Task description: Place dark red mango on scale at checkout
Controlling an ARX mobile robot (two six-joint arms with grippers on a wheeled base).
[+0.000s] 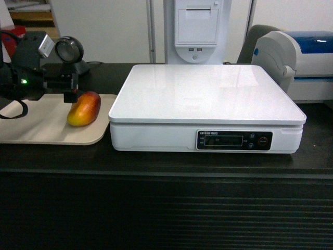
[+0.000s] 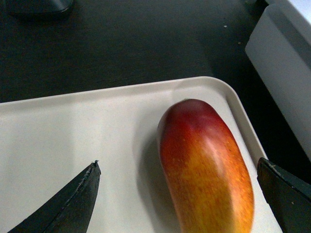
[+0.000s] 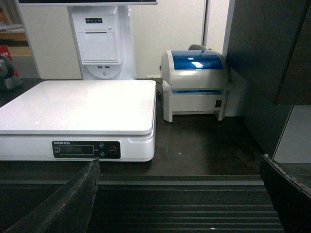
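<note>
The dark red mango lies on a beige tray at the left of the checkout counter, red end pointing away. My left gripper hovers over the mango's far end. In the left wrist view it is open, with one finger on each side of the mango and gaps on both sides. The white scale stands just right of the tray with its plate bare. My right gripper is open and holds nothing, low in front of the counter's ribbed front, right of the scale.
A round barcode scanner stands behind the tray. A white receipt printer column rises behind the scale. A blue-lidded label printer sits right of the scale, and a dark cabinet closes the far right.
</note>
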